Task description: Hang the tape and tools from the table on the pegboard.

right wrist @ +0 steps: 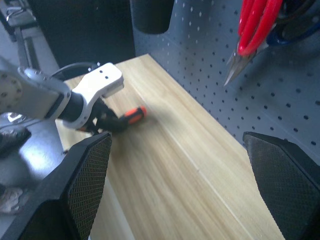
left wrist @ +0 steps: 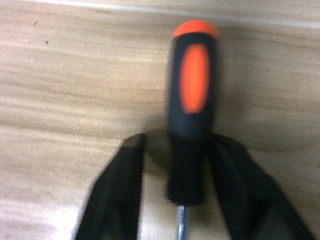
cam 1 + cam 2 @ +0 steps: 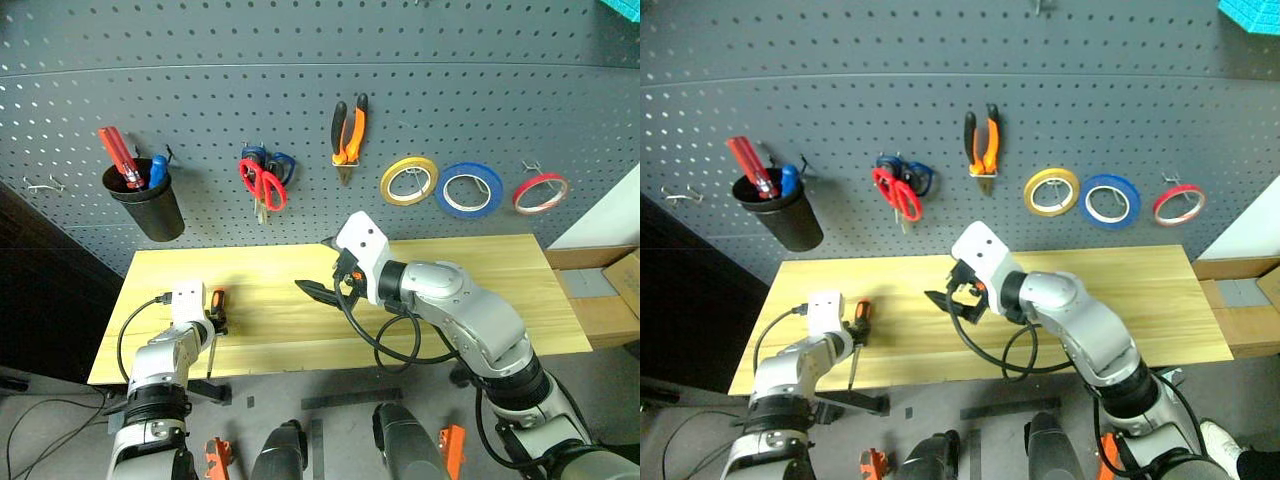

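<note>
The screwdriver point(image 3: 217, 300), black with orange inlays, lies on the left part of the light wooden table point(image 3: 480, 290). My left gripper point(image 2: 180, 142) is low over it and open, its jaws narrow around the handle point(image 2: 192, 110): one finger touches it and a small gap shows at the other. Above the middle of the table my right gripper point(image 3: 318, 268) hangs wide open and holds nothing. On the dark pegboard point(image 3: 200, 80) hang the red tape point(image 3: 540, 192), the red-handled scissors point(image 3: 262, 185) and the orange-and-black pliers point(image 3: 348, 130).
A yellow roll point(image 3: 408, 180) and a blue roll point(image 3: 468, 190) hang beside the red tape. Blue-handled scissors point(image 3: 282, 163) sit behind the red ones. A black cup point(image 3: 148, 205) with tools hangs at the left, next to a bare hook point(image 3: 45, 185).
</note>
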You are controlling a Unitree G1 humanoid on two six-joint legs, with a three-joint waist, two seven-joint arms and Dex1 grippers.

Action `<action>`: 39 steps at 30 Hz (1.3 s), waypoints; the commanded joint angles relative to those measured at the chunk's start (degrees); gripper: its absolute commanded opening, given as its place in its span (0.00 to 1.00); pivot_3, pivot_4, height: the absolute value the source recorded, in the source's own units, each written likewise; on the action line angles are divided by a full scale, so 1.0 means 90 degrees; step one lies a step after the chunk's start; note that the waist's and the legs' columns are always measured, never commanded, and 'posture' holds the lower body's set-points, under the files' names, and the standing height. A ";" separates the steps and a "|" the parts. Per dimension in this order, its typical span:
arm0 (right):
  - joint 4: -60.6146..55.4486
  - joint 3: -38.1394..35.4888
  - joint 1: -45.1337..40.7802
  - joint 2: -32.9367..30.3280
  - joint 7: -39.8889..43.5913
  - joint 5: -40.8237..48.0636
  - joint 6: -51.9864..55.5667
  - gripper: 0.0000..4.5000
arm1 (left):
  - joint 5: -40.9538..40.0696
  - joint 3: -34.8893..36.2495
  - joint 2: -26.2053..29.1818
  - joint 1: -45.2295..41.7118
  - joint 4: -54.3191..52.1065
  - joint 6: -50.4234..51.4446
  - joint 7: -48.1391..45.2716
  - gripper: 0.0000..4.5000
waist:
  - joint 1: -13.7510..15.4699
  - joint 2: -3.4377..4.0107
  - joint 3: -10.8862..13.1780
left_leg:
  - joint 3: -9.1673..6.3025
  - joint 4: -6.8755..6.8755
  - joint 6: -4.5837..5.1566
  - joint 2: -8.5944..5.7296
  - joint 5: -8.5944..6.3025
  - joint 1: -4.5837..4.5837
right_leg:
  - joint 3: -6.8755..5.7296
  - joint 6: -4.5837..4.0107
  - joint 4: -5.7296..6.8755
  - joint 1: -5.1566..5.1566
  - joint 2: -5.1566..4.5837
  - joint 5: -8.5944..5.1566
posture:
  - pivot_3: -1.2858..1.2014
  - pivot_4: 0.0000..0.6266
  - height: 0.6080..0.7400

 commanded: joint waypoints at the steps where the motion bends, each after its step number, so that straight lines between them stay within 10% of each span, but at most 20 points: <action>1: -0.0246 0.0023 -0.0042 -0.0156 0.0242 0.0064 -0.0154 1.00 | 0.0065 -0.0056 0.0057 0.0173 -0.0115 -0.0324 -0.0071 0.15 | 0.0000 -0.0001 -0.0005 | -0.0001 -0.0001 0.0000 0.0000 0.0000 0.0000 | 0.0000 0.0000 0.0000 0.0000 0.0000 0.0000 | 0.43 0.36 1.00; 13: -0.0123 -0.0096 0.0000 -0.0331 0.0773 0.0110 -0.1478 1.00 | 0.0571 -0.0149 -0.0538 0.2360 -0.4433 -0.2816 0.0414 0.15 | 0.0025 -0.0051 -0.0102 | 0.0002 -0.0008 -0.0012 -0.0006 -0.0007 -0.0016 | -0.0001 -0.0033 -0.0012 -0.0012 -0.0016 0.0021 | 0.45 0.20 1.00; 20: 0.0455 -0.0747 -0.0612 0.0034 0.0776 0.0514 -0.1427 1.00 | 0.0764 -0.0068 -0.0360 0.1546 -0.5390 -0.3165 0.0613 0.15 | 0.0153 -0.0060 -0.0298 | 0.0001 0.0005 -0.0014 -0.0006 0.0003 -0.0011 | -0.0003 -0.0027 -0.0008 -0.0001 -0.0005 0.0026 | 0.46 0.13 1.00; 28: 0.0976 -0.0945 -0.0889 0.0227 0.0508 0.0313 -0.1668 1.00 | 0.0023 0.0837 0.0702 -0.1353 -0.3997 -0.2948 0.0447 0.15 | 0.0157 -0.0082 -0.0466 | -0.0004 0.0006 -0.0030 0.0002 0.0024 0.0001 | -0.0006 -0.0006 -0.0012 0.0012 0.0011 0.0034 | 0.46 0.10 1.00; 39: 0.1131 -0.0902 -0.1012 0.0468 0.0317 0.0149 -0.1835 1.00 | 0.0256 0.0637 0.1051 -0.2711 -0.0541 -0.4945 0.0063 0.15 | 0.0027 -0.0075 -0.0539 | -0.0009 0.0002 -0.0033 0.0001 0.0026 0.0001 | -0.0003 -0.0034 -0.0004 0.0006 0.0013 0.0053 | 0.46 0.10 1.00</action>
